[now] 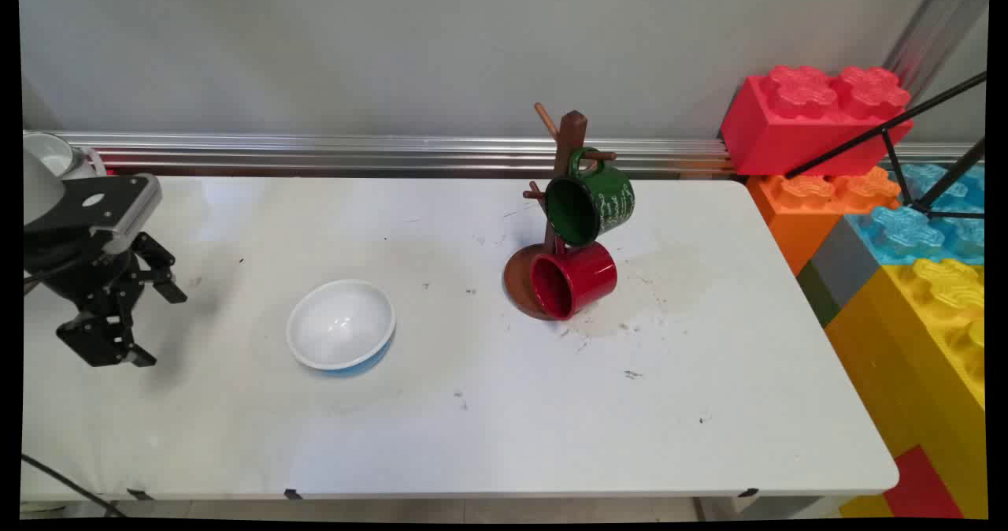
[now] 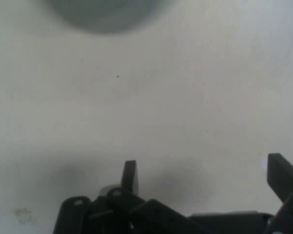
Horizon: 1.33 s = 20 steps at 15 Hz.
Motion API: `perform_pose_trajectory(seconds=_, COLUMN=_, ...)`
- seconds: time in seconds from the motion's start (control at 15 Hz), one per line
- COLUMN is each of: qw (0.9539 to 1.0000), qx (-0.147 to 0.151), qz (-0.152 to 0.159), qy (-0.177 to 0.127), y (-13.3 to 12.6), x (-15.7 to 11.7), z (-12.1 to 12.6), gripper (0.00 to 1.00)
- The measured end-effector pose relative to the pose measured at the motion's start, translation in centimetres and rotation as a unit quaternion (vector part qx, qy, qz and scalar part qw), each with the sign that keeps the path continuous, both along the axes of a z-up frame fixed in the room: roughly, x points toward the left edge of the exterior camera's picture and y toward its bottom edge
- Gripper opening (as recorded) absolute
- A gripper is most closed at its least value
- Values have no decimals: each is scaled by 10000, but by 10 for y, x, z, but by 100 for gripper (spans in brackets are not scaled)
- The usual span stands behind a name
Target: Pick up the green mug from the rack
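Gripper (image 1: 146, 326) hangs wide open and empty over the table (image 1: 472, 436), left of the bowl (image 1: 340, 324). Right of the bowl, a rack (image 1: 568, 133) holds a green mug (image 1: 591, 200), with a red mug (image 1: 573, 279) hanging low over the base.

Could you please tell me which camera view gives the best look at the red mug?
The main view shows it best: the red mug hangs low over the round base of the wooden mug stand, below the hanging green mug. The hand view shows only table and a dark, blurred round shape beyond the open gripper; the mug is absent.
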<state>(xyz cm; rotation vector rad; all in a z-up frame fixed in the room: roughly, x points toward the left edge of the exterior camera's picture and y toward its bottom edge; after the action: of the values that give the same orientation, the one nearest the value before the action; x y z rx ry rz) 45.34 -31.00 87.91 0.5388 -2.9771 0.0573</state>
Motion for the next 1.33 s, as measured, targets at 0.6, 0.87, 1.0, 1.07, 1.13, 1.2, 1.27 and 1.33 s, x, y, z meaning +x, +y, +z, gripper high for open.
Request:
perform_pose_trajectory(seconds=0.6, qw=9877, qx=-500, qz=271, qy=1457, y=-33, x=-50, z=23, gripper=100)
perform_pose_trajectory(seconds=0.87, qw=9721, qx=-847, qz=382, qy=2156, y=-48, x=-72, z=41, gripper=100)
perform_pose_trajectory(seconds=1.0, qw=9632, qx=-979, qz=450, qy=2461, y=-53, x=-81, z=48, gripper=100)
perform_pose_trajectory(seconds=1.07, qw=9590, qx=-1036, qz=480, qy=2595, y=-55, x=-85, z=51, gripper=100)
perform_pose_trajectory(seconds=1.13, qw=9554, qx=-1085, qz=504, qy=2701, y=-57, x=-89, z=54, gripper=100)
perform_pose_trajectory(seconds=1.2, qw=9528, qx=-1123, qz=521, qy=2774, y=-58, x=-92, z=55, gripper=100)
perform_pose_trajectory(seconds=1.27, qw=9515, qx=-1143, qz=537, qy=2806, y=-58, x=-95, z=56, gripper=100)
perform_pose_trajectory(seconds=1.33, qw=9502, qx=-1161, qz=559, qy=2836, y=-59, x=-100, z=57, gripper=100)
